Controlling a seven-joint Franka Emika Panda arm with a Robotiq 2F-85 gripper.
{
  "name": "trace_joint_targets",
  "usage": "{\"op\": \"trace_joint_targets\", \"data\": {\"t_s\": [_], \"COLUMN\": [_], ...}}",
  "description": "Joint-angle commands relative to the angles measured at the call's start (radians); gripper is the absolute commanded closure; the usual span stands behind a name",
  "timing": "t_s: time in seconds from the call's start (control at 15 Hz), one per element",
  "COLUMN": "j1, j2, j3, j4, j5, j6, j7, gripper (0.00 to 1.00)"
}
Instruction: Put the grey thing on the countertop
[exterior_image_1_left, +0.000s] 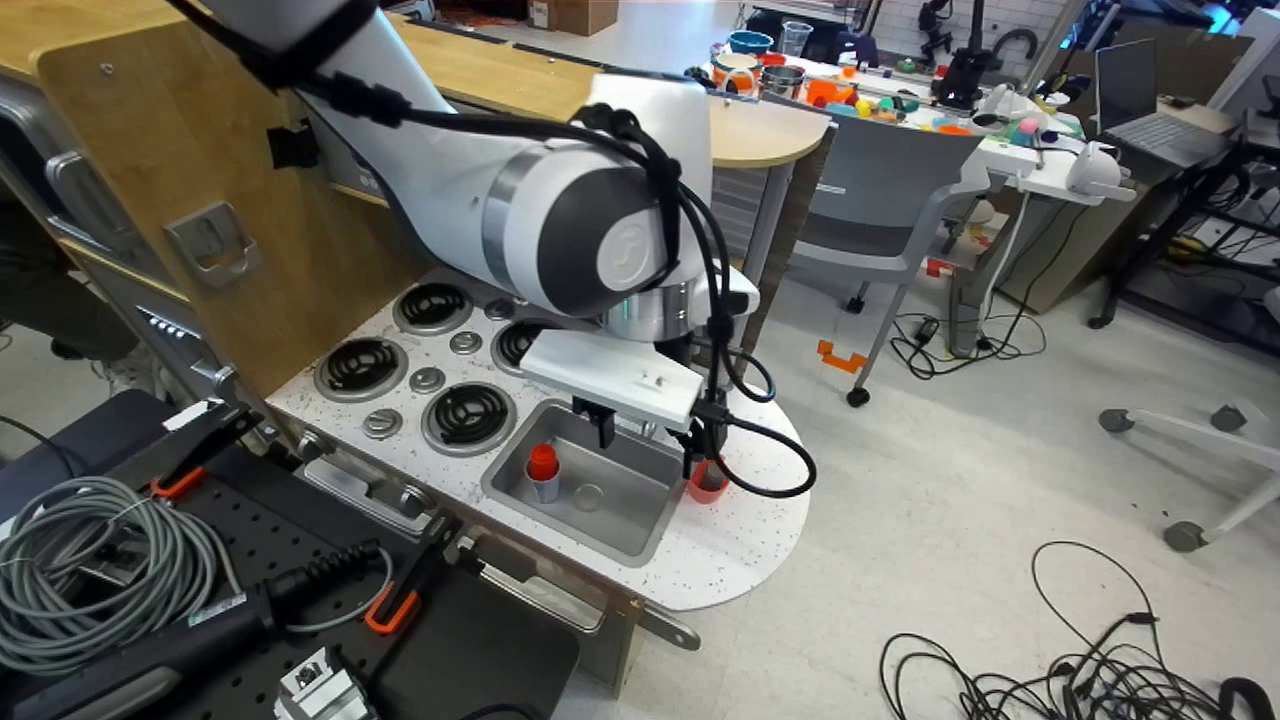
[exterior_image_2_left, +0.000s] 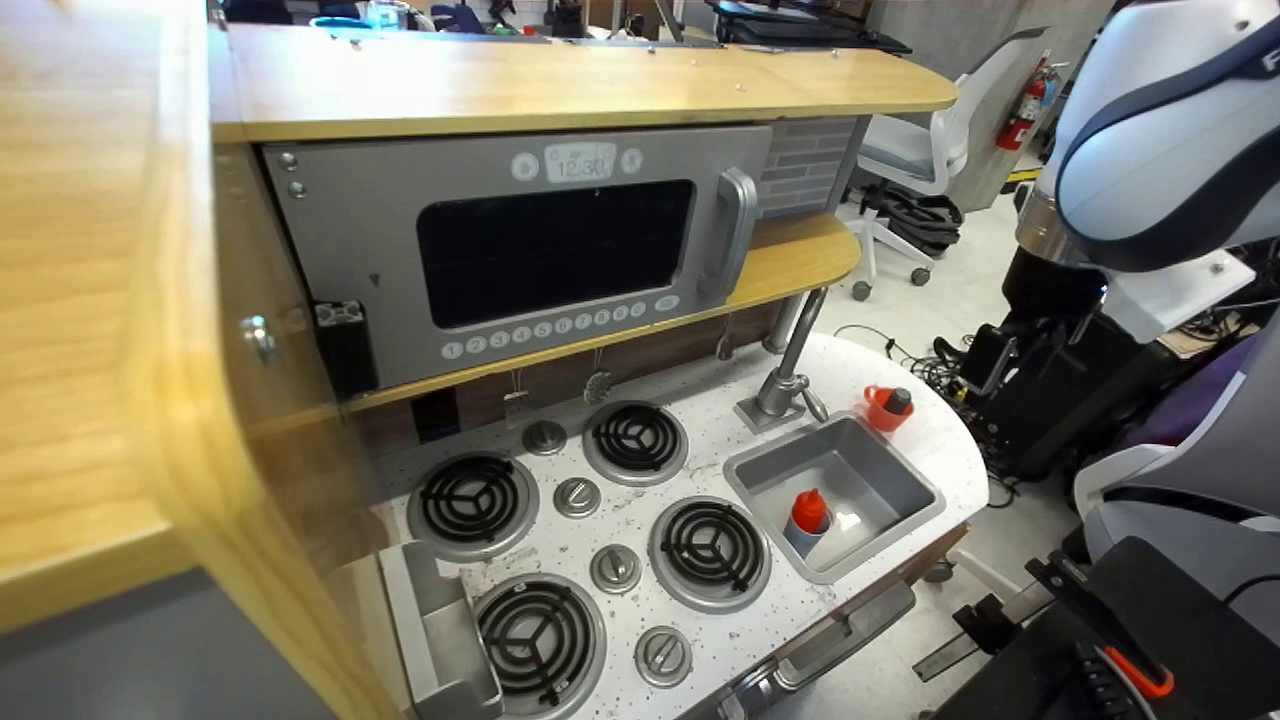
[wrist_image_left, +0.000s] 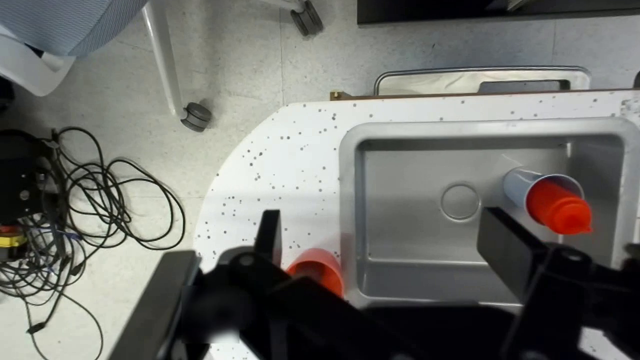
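Observation:
The white speckled countertop (exterior_image_1_left: 765, 530) shows in all views, also in the wrist view (wrist_image_left: 287, 165). A red cup (exterior_image_2_left: 880, 415) stands on it beside the sink with a dark grey piece (exterior_image_2_left: 898, 401) in it. In the wrist view this red cup (wrist_image_left: 320, 257) is partly hidden behind one of my fingers. A light grey cup (wrist_image_left: 520, 184) holding a red bottle (wrist_image_left: 560, 207) stands in the sink; the cup also shows in an exterior view (exterior_image_1_left: 545, 486). I cannot tell which grey item is meant. My gripper (wrist_image_left: 382, 220) is open and empty above the sink and red cup.
The metal sink (exterior_image_2_left: 925, 500) is recessed in the countertop, with a faucet (exterior_image_2_left: 785, 380) behind it. Several black burners (exterior_image_2_left: 710, 545) and knobs lie beyond. A toy microwave (exterior_image_2_left: 560, 240) and tan wooden shelf top (exterior_image_2_left: 600, 85) rise over the back. A grey rack (exterior_image_2_left: 440, 640) stands near the side panel.

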Motion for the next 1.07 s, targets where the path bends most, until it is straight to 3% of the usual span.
{"op": "trace_joint_targets", "data": {"t_s": [0.0, 1.0], "j1": [-0.045, -0.116], "j2": [0.124, 0.505], "j3": [0.018, 0.038], "j4": [0.184, 0.723], "j5": [0.025, 0.074], "j6": [-0.077, -0.364], "j7": [-0.022, -0.022], "gripper": [0.00, 0.00]}}
